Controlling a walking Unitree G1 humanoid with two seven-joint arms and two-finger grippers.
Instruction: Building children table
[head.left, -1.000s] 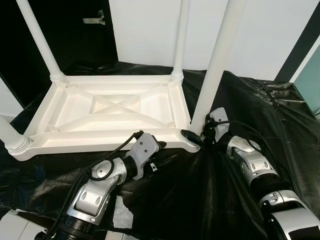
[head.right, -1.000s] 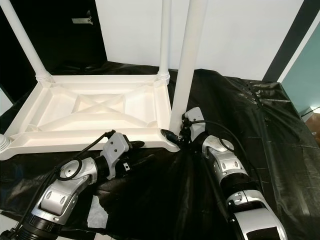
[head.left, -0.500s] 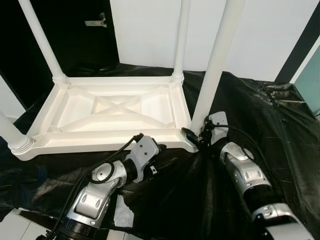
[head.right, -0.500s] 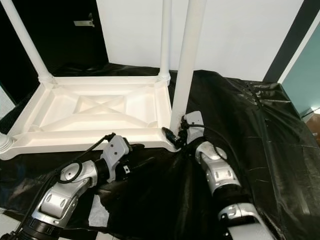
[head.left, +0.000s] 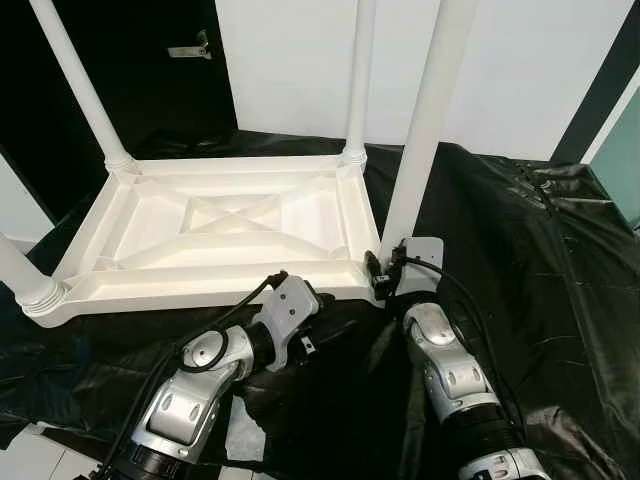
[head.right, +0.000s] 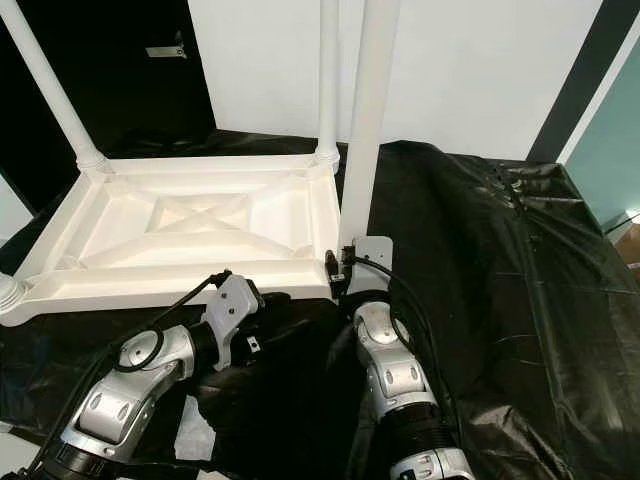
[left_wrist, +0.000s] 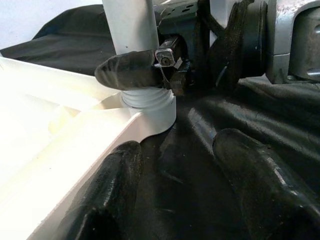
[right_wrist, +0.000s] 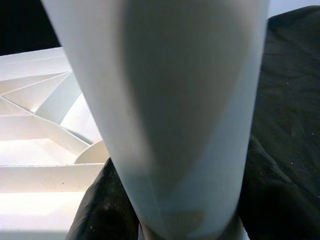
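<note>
- white table (head.left: 230, 225) lies upside down on a black sheet (head.left: 520, 260), legs up
- right end effector (head.left: 385, 272) clenched on the near right leg (head.left: 420, 130) at its base
- left end effector (left_wrist: 185, 175) released, held above the sheet beside that corner

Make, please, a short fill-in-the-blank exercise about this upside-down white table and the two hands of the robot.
1. The white table top lies upside down on a ____ sheet.
2. The right hand is closed around the base of the near right ____.
3. The left hand is held above the sheet with its fingers ____.
4. The number of legs standing up from the table top is ____.

Missing words: black; leg; open; four
</note>
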